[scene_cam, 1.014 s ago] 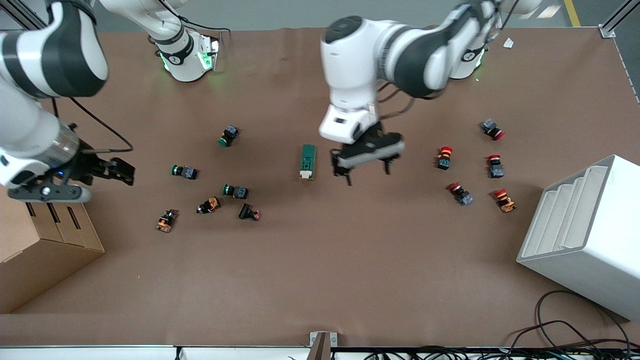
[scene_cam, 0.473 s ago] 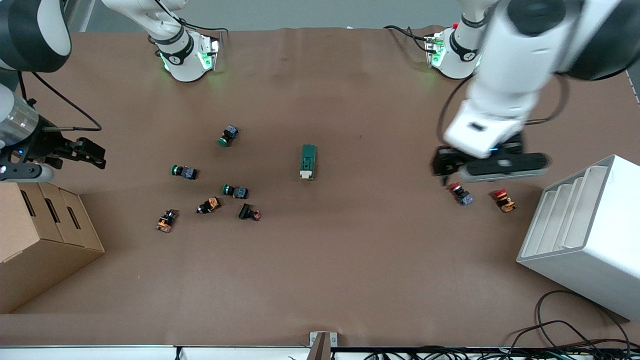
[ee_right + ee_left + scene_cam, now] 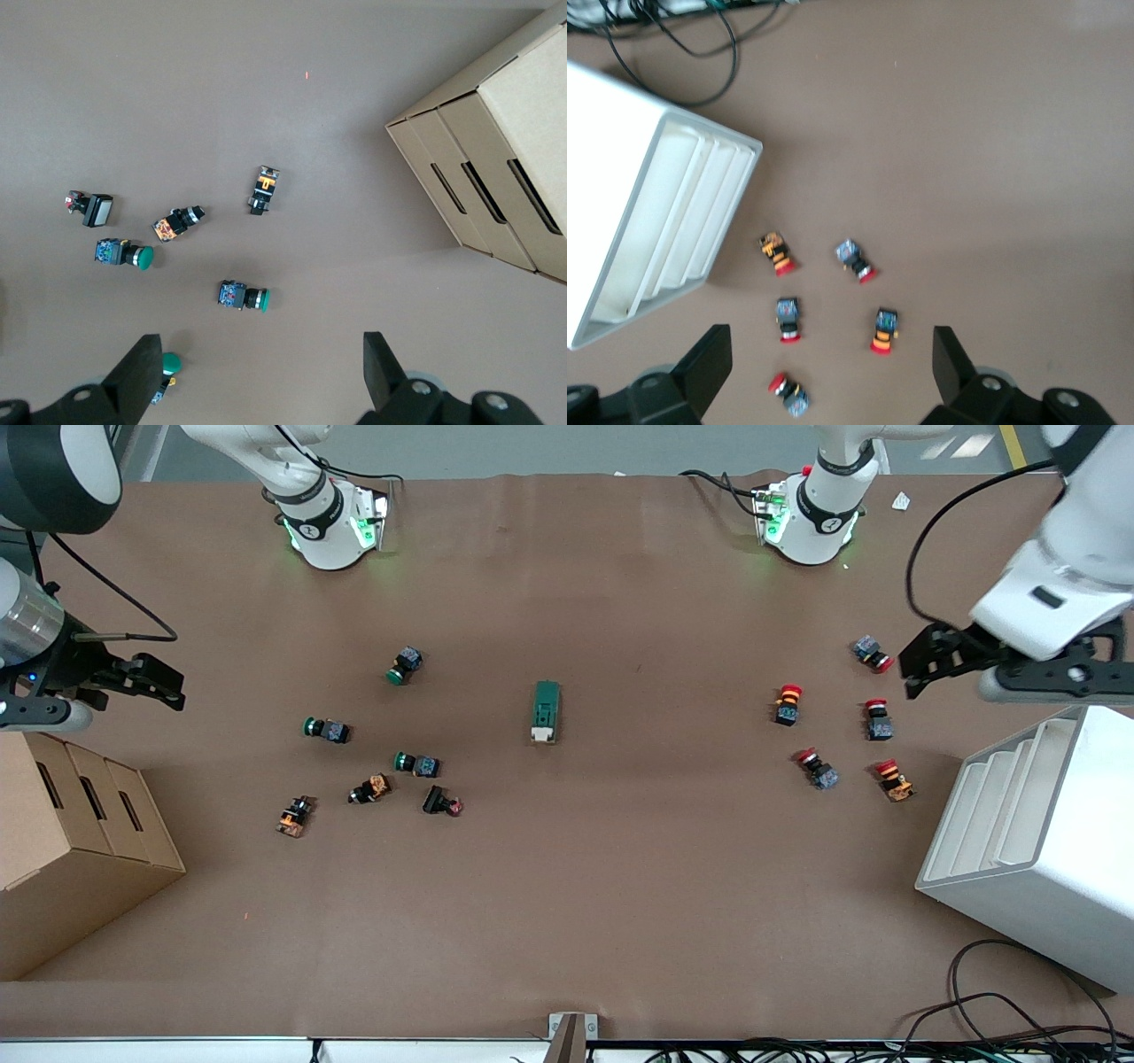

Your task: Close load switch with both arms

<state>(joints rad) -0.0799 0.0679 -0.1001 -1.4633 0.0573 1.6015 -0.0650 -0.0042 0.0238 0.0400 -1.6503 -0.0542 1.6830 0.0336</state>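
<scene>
The load switch [image 3: 546,710], a dark green oblong block with a cream lever end, lies alone mid-table; the cream end points toward the front camera. It is in neither wrist view. My left gripper [image 3: 918,662] is open and empty, up in the air over the red-capped buttons at the left arm's end, well away from the switch. In the left wrist view [image 3: 828,367] its fingers [image 3: 709,365] stand wide apart. My right gripper [image 3: 165,683] is open and empty over the table's edge at the right arm's end, above the cardboard box. It shows wide open in the right wrist view [image 3: 259,370].
Several red-capped push buttons [image 3: 787,703] lie toward the left arm's end beside a white slotted bin [image 3: 1036,841]. Several green-capped and other buttons [image 3: 416,763] lie toward the right arm's end near a cardboard box [image 3: 71,850]. Cables [image 3: 1019,1019] trail at the front corner.
The left arm swung from beside the load switch out to its own end of the table. The right gripper drew back toward the cardboard box. The switch has not moved.
</scene>
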